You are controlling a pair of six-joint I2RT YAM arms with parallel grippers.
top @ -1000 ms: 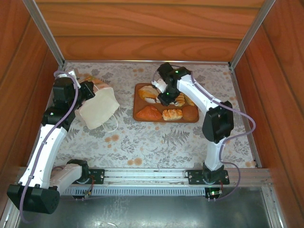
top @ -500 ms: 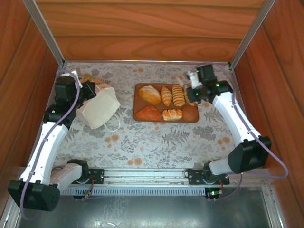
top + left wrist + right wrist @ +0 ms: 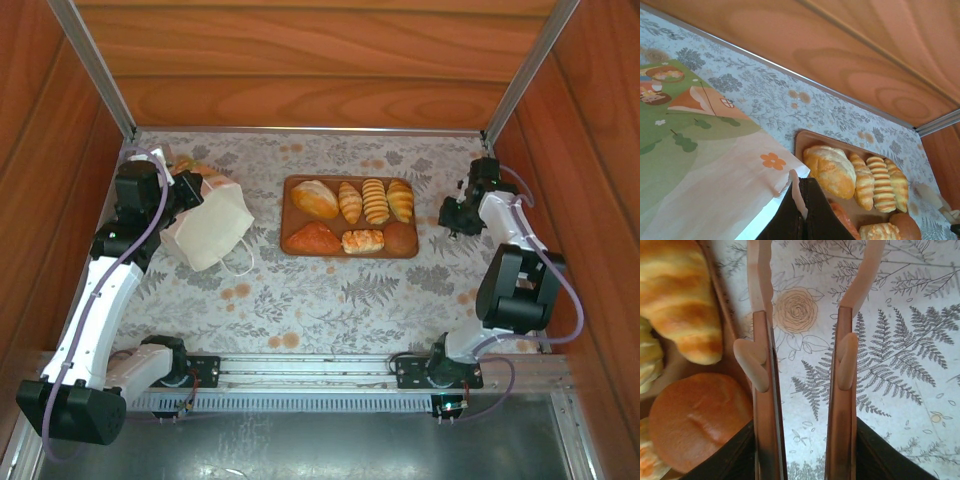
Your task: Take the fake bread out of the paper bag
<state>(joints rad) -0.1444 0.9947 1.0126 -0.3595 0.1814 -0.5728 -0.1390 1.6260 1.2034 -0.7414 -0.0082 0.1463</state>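
The overhead view looks down on the whole table; both close wrist views share its tray.

We see a back wall of reddish-brown wood panels, with matching side walls closing in the table. Silver metal posts rise at the far corners. The table wears a pale cloth printed with grey ferns and orange flowers. Along its near edge runs a metal rail, then a dull grey metal sheet. The light is soft and even.
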